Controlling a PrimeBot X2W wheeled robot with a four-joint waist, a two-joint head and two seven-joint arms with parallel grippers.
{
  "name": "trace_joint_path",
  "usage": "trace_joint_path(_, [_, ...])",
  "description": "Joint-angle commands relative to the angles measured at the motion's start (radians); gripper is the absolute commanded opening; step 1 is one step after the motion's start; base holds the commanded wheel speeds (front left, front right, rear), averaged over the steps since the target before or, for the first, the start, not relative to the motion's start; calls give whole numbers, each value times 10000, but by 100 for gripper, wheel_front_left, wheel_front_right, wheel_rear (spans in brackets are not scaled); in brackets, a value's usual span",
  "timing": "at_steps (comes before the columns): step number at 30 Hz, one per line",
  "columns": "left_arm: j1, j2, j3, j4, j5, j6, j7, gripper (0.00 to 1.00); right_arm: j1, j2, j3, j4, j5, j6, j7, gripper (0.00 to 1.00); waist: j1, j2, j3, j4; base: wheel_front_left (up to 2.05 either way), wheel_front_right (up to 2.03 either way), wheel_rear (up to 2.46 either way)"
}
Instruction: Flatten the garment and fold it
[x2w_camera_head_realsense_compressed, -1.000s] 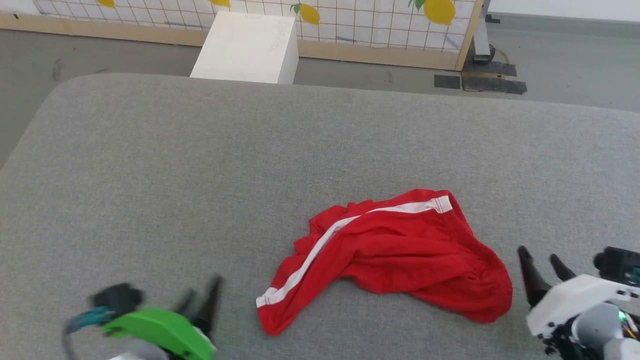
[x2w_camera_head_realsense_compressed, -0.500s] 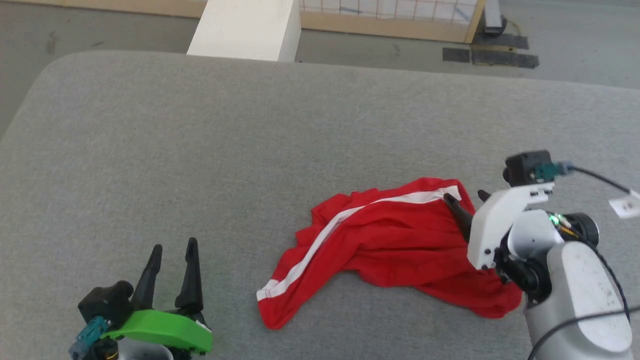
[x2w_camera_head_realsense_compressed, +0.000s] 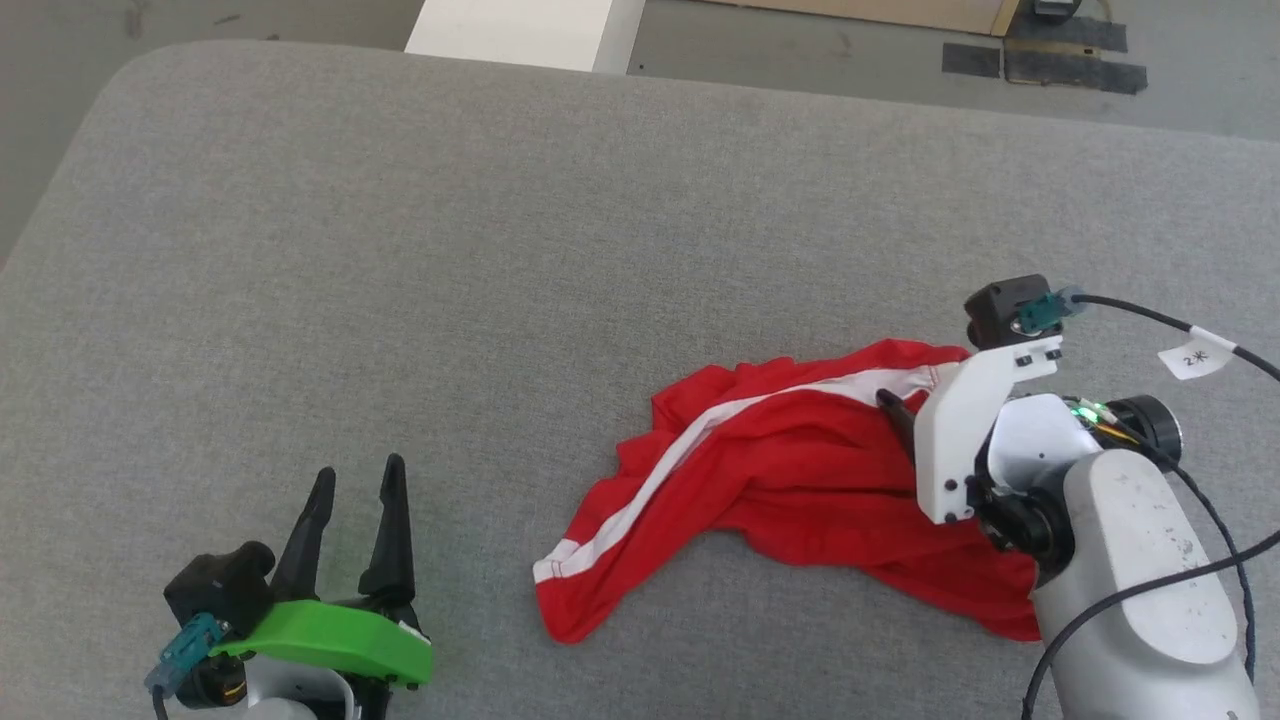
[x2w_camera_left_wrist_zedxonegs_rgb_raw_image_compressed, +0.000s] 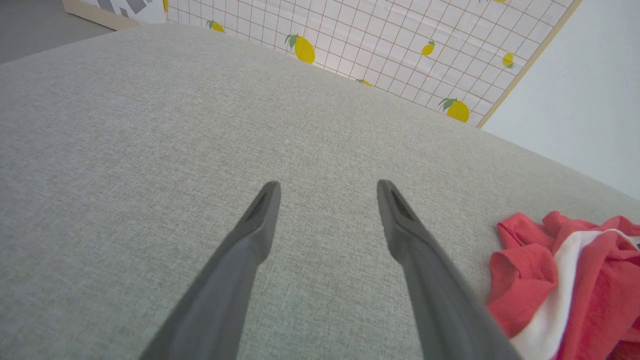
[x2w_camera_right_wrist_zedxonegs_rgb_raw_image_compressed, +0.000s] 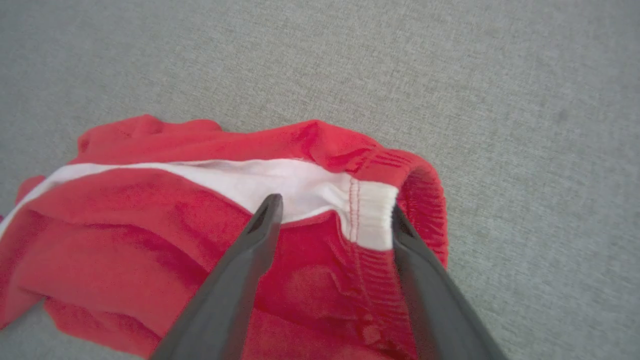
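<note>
Garment (x2w_camera_head_realsense_compressed: 790, 490): bright red and crumpled, on the grey padded surface (x2w_camera_head_realsense_compressed: 400, 250), toward 4 o'clock from the centre of the head view. Not flat; folds are bunched along its 11 o'clock side. The white stripe (x2w_camera_right_wrist_zedxonegs_rgb_raw_image_compressed: 210, 172) runs from the garment's 7 o'clock corner up to its 2 o'clock end, where the gathered waistband sits.

Right gripper (x2w_camera_right_wrist_zedxonegs_rgb_raw_image_compressed: 334, 205): fingers spread wide over the waistband end. In the right wrist view they straddle the stripe's stitched tip and are not closed on the cloth. Whether they touch it, cannot tell.

Left gripper (x2w_camera_head_realsense_compressed: 360, 468): at 7 o'clock in the head view, fingers spread over bare grey surface, well apart from the garment. The garment's edge shows at 4 o'clock in the left wrist view.

White box (x2w_camera_head_realsense_compressed: 520, 25): beyond the surface at 12 o'clock.

Lemon-print panel (x2w_camera_left_wrist_zedxonegs_rgb_raw_image_compressed: 375, 40): at 12 o'clock in the left wrist view.
</note>
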Motion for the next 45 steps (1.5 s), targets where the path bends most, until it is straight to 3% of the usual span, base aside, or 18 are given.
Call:
trace_joint_path(1, [-201, -37, 64, 34, 51, -72, -75, 100, -194, -10, 10, 28, 23, -13, -126, 29, 0, 89, 46, -14, 0, 0, 0])
trace_joint_path(2, [-220, -48, 94, 78, 47, -93, -76, 100, -216, -10, 39, 49, 34, -13, -189, 0, 0, 89, 57, -32, 0, 0, 0])
trace_joint_path(11, [-306, -31, -150, 134, -76, -225, 382, 100, -155, -10, 66, -99, 165, -13, -709, 0, 0, 89, -91, -162, 0, 0, 0])
trace_joint_path(22, [246, 166, -1651, -1240, -648, 258, 5516, 100, 299, -10, 27, -361, 259, -13, -744, 0, 0, 89, -294, -243, 0, 0, 0])
trace_joint_path(27, [574, 257, -1926, -1906, -651, 634, 6555, 100, 354, -10, 47, -418, 297, -13, -716, 0, 0, 89, -292, -318, 0, 0, 0])
trace_joint_path(32, [601, 231, -2031, -1980, -674, 752, 6790, 99, 354, -10, 70, -462, 364, -13, -744, 0, 0, 89, -254, -347, 0, 0, 0])
trace_joint_path(33, [549, 227, -2064, -1906, -679, 721, 6798, 52, 345, -10, 79, -469, 374, -13, -750, 0, 0, 89, -243, -355, 0, 0, 0])
trace_joint_path(36, [401, 187, -2105, -1702, -715, 638, 6724, 0, 318, -10, 125, -474, 414, -13, -778, 0, 0, 89, -227, -397, 0, 0, 0])
trace_joint_path(45, [238, 33, -1950, -1774, -1008, 438, 6160, 0, 364, -10, 83, -479, 433, -13, -850, 0, 0, 89, -289, -478, 0, 0, 0])
